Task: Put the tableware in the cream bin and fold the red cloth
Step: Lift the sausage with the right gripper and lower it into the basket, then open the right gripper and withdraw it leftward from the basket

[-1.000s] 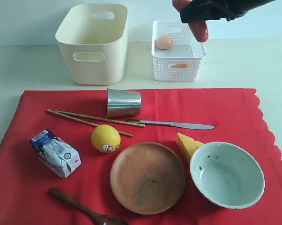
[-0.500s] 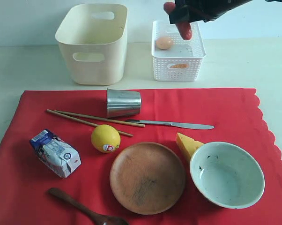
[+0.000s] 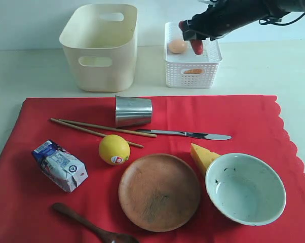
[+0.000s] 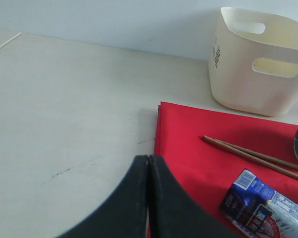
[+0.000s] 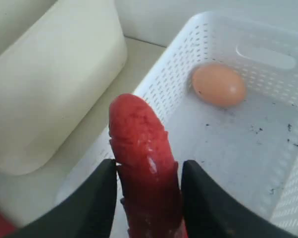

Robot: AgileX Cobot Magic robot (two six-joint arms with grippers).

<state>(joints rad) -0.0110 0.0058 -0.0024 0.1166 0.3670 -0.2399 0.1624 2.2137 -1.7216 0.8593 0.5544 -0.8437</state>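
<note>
On the spread red cloth (image 3: 243, 116) lie a steel tumbler (image 3: 134, 111) on its side, chopsticks (image 3: 99, 129), a knife (image 3: 188, 134), a brown wooden plate (image 3: 159, 192), a pale bowl (image 3: 245, 188) and a dark spoon (image 3: 91, 228). Behind the cloth stands the cream bin (image 3: 99, 45); nothing shows inside it. My right gripper (image 3: 190, 38) is shut on a red sausage (image 5: 144, 158), holding it just above the white lattice basket (image 3: 193, 63). My left gripper (image 4: 148, 161) is shut on nothing, over the cloth's (image 4: 198, 144) corner, and is outside the exterior view.
An egg (image 3: 177, 46) lies in the lattice basket (image 5: 268, 49), close to the sausage tip. A lemon (image 3: 114, 149), a cheese wedge (image 3: 201, 156) and a milk carton (image 3: 60, 165) also sit on the cloth. Bare pale table surrounds the cloth.
My right gripper has carried the sausage leftward and down, from above the basket's right side to low over its inside near the egg. Nothing else moved.
</note>
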